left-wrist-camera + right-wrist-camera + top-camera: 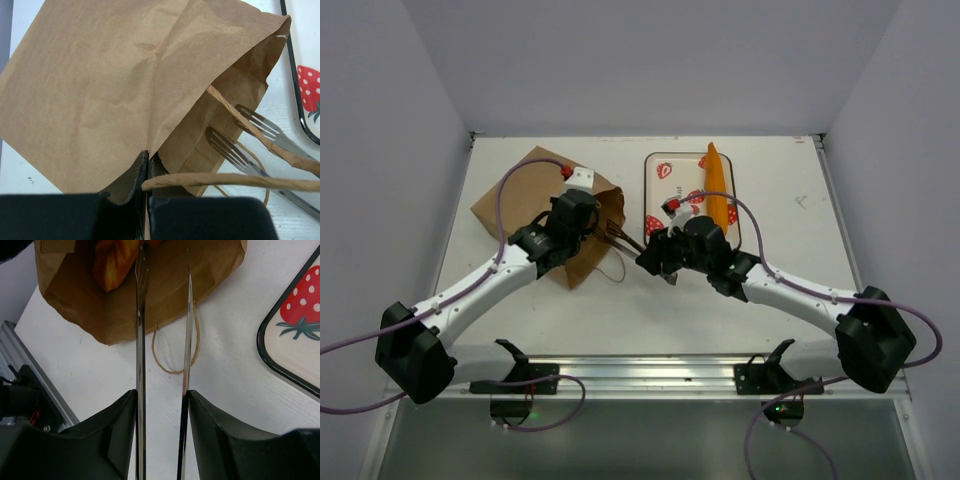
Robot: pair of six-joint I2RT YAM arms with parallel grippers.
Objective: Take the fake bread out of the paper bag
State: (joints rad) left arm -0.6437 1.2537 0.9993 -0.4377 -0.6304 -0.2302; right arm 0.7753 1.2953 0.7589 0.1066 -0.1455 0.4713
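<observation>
The brown paper bag (530,200) lies on its side with its mouth toward the centre. My left gripper (592,218) is shut on the bag's upper mouth edge (148,165), beside a twisted handle (225,179), and holds the mouth open. My right gripper (658,258) is part open around metal tongs (141,340). The forked tong tips (235,150) reach into the bag mouth. A glossy braided bread piece (112,260) lies inside the bag (100,315), just left of the tong tips. One long orange loaf (717,185) lies on the tray.
The strawberry-print tray (655,190) stands right of the bag; its rim shows in the left wrist view (300,115) and the right wrist view (280,360). The bag's other loop handle (175,369) lies flat on the white table. A metal rail (640,375) runs along the near edge.
</observation>
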